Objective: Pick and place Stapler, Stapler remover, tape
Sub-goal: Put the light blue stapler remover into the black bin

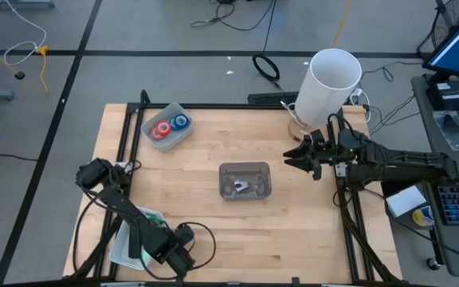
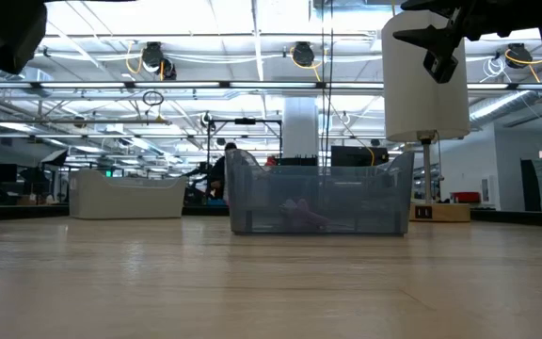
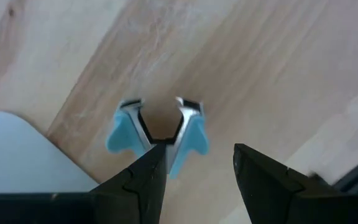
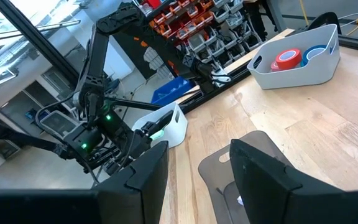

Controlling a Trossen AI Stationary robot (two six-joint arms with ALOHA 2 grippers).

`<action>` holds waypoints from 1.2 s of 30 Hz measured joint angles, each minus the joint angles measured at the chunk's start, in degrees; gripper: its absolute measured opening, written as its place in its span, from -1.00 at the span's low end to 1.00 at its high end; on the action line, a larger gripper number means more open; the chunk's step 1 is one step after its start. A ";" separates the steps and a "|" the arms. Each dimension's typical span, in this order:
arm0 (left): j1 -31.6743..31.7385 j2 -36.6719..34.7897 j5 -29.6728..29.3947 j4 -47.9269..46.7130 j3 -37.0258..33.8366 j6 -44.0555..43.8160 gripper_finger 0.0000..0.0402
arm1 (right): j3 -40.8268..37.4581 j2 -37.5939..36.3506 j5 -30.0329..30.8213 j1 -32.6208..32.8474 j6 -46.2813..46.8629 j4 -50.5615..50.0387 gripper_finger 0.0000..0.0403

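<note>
The left tool (image 3: 194, 171) hangs with fingers apart just above the blue staple remover (image 3: 157, 134) lying on the bench (image 1: 309, 231), not yet gripped, the tape rolls (image 1: 171, 125) sit binned far off, and the right tool (image 1: 300, 157) waits, parted and empty.

From where I sit, the wooden table (image 1: 213, 159) is mostly bare between the grey tub (image 1: 245, 180) at its middle and the white bin (image 1: 166, 126) of tape rolls (image 1: 171, 124) at the far left. The tall white cylinder (image 1: 329, 85) blocks the far right corner. A white tray (image 1: 126, 239) and the left arm (image 1: 126, 209) crowd the near left edge.
</note>
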 joint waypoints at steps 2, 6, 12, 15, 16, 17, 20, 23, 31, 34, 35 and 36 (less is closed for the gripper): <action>0.03 0.07 -0.76 -0.04 0.00 0.00 -0.08 | 0.00 0.00 0.00 0.01 -0.01 -0.01 -0.17; 0.04 0.75 -2.09 -0.35 0.02 0.00 -0.08 | 0.00 0.00 0.00 0.01 0.00 0.00 -0.17; 0.04 3.39 0.46 0.10 0.02 0.44 -0.08 | 0.00 0.00 0.00 0.02 0.00 0.00 -0.17; 0.27 4.21 2.54 0.58 0.09 0.44 -0.11 | 0.00 0.00 0.02 0.02 0.00 -0.02 -0.17; 0.52 4.29 2.74 1.08 0.11 0.44 -0.15 | 0.00 0.00 0.02 0.01 0.00 0.00 -0.17; 0.67 4.31 2.62 1.63 0.11 0.44 -0.20 | 0.00 0.00 0.02 0.02 0.00 0.02 -0.17; 1.36 4.35 2.32 2.06 0.07 0.42 -0.41 | 0.00 0.00 0.11 0.00 0.00 0.00 -0.17; 1.57 4.35 2.13 2.42 0.07 1.06 -0.66 | 0.00 0.00 0.22 0.02 0.00 0.00 -0.17; 2.03 4.35 2.43 2.81 0.07 1.59 -0.79 | 0.00 0.00 0.22 0.00 0.00 0.00 -0.17; 2.51 4.35 2.78 2.83 0.07 1.14 -0.79 | 0.00 0.00 0.22 0.00 0.00 0.02 -0.17; 2.81 4.23 3.08 2.84 0.07 1.08 -0.79 | 0.00 0.00 0.22 0.02 0.00 0.02 -0.17; 3.18 4.05 3.13 3.05 0.04 1.09 -0.79 | 0.00 0.00 0.22 0.00 0.05 0.02 -0.17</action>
